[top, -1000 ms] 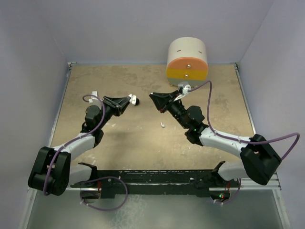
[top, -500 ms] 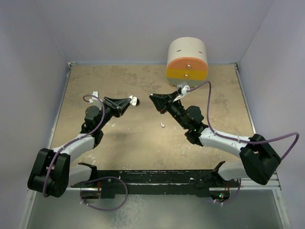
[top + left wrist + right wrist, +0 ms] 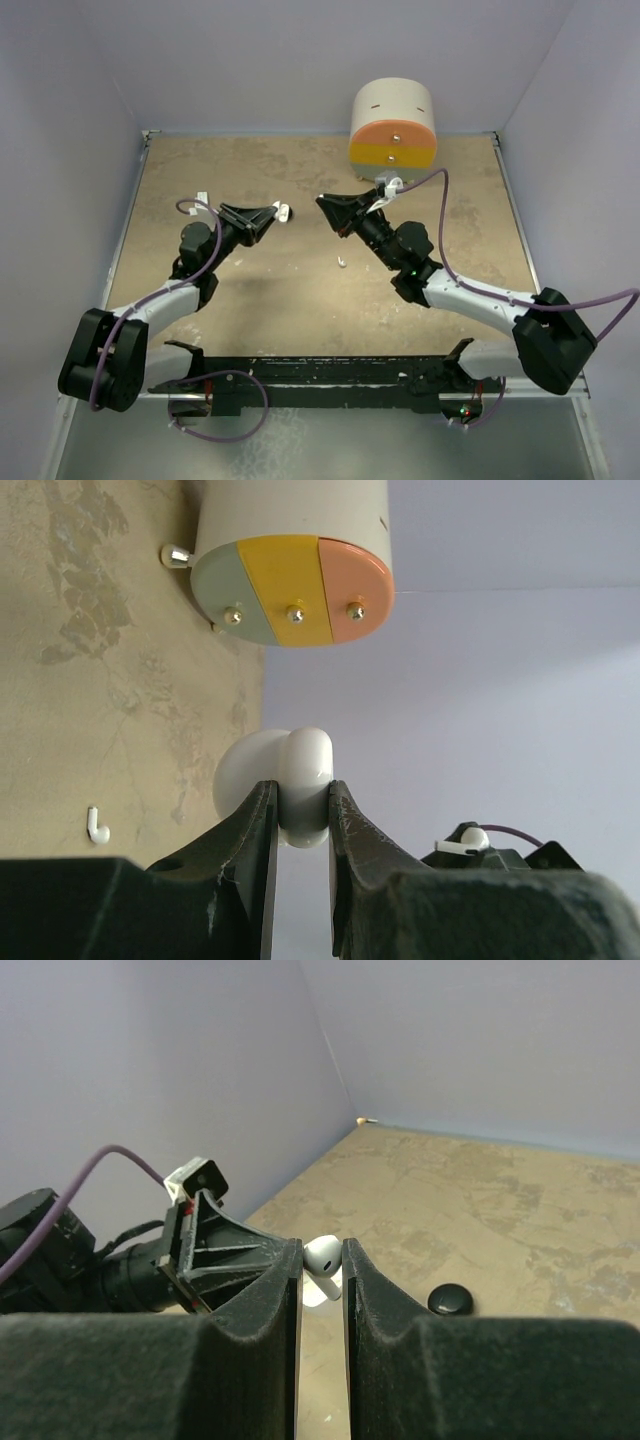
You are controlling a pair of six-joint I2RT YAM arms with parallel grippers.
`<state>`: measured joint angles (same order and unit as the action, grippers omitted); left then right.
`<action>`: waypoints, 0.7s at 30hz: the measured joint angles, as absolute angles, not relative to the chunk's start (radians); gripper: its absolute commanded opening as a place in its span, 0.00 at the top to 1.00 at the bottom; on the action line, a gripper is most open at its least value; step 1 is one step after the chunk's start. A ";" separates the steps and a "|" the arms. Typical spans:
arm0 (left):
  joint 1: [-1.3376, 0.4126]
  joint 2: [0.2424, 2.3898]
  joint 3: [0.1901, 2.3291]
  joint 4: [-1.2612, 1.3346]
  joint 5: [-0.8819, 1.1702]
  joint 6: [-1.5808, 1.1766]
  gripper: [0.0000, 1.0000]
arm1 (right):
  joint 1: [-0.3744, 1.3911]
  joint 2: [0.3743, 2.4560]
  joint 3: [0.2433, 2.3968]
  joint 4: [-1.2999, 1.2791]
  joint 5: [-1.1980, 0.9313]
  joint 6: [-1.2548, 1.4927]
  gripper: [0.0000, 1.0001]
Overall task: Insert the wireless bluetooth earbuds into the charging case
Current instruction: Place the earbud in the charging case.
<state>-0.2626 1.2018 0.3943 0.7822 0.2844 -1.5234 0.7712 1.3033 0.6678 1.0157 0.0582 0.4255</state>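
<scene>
At the left gripper's (image 3: 301, 792) fingertips sits the charging case (image 3: 305, 765). Both fingers are clamped on its opposite sides, and its rounded end projects beyond them. The case is judged to be a light, rigid, glossy shell that could slide or pivot in a two-point pinch, so a hold across the broad faces suits it best. No view shows its interior, so whether any socket is filled cannot be told.

Between the two grippers, a white earbud (image 3: 341, 263) lies loose on the table (image 3: 250, 310). It sits back toward the arm bases from both sets of fingertips and nearer the right one. It is judged very light, hard and smooth, and small enough to flick away if one finger touches it first. The bulb is the part to pinch, which leaves the stem free to enter the socket.

The right gripper's (image 3: 321, 1245) fingers stand close together, leaving a narrow slot. A small white rounded piece (image 3: 322, 1256) shows in that slot. Whether it is an earbud pinched there or the case seen beyond the tips cannot be told. A black round disc (image 3: 450, 1301) lies on the table past the tips, to their right in the wrist view.

Beyond the right gripper, at the table's far edge, stands a round drawer unit (image 3: 393, 125). All three of its coloured fronts are closed, and its contents are hidden.
</scene>
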 measured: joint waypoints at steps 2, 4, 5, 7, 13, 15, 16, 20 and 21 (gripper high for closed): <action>-0.264 1.214 0.395 0.786 0.285 -1.522 1.00 | 0.771 1.290 0.669 1.017 0.047 0.416 1.00; -0.265 1.227 0.395 0.794 0.286 -1.525 1.00 | 0.771 1.289 0.669 1.024 0.019 0.407 1.00; -0.265 1.231 0.394 0.801 0.286 -1.526 1.00 | 0.771 1.289 0.669 1.024 0.007 0.405 1.00; -0.265 1.232 0.387 0.824 0.284 -1.528 1.00 | 0.771 1.289 0.668 1.031 -0.011 0.399 1.00; -0.265 1.232 0.361 0.852 0.284 -1.530 1.00 | 0.771 1.308 0.668 1.036 -0.020 0.385 1.00; -0.265 1.235 0.361 0.860 0.284 -1.530 1.00 | 0.771 1.322 0.668 1.034 -0.020 0.384 1.00; -0.265 1.240 0.361 0.868 0.284 -1.531 1.00 | 0.771 1.325 0.668 1.031 -0.020 0.383 1.00; -0.265 1.266 0.361 0.902 0.285 -1.536 1.00 | 0.771 1.338 0.668 1.028 -0.020 0.382 1.00; -0.265 1.271 0.360 0.907 0.285 -1.538 1.00 | 0.771 1.338 0.668 1.029 -0.020 0.382 1.00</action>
